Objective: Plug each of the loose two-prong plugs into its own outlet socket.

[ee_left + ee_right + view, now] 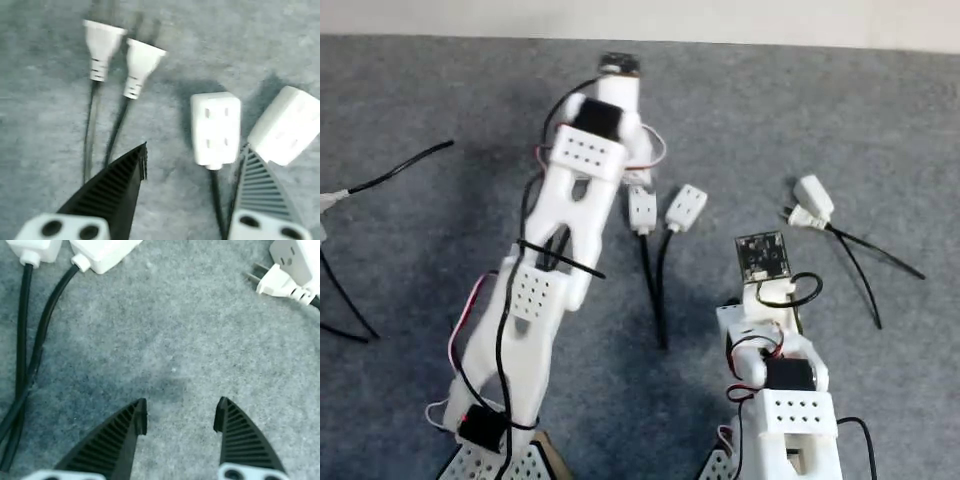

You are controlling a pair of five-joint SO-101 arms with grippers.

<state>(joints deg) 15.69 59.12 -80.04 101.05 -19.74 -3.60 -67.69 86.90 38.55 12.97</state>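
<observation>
Two white two-prong plugs (102, 47) (141, 64) lie side by side on the grey carpet, black cords trailing toward my left arm. Beside them lie two white outlet sockets (215, 127) (290, 125), also seen as sockets (642, 208) (686, 207) in the high view. My left gripper (195, 157) hangs open above the near socket's cord end, holding nothing. A third plug (272, 282) lies prongs out next to another white socket (297, 255). My right gripper (182, 416) is open over bare carpet, between the socket cords and that plug.
Black cords (655, 290) run from the two middle sockets toward the arm bases. A thin black cable (400, 170) with a white end lies at the far left. More cords (865, 265) trail from the right-hand plug and socket (810, 200).
</observation>
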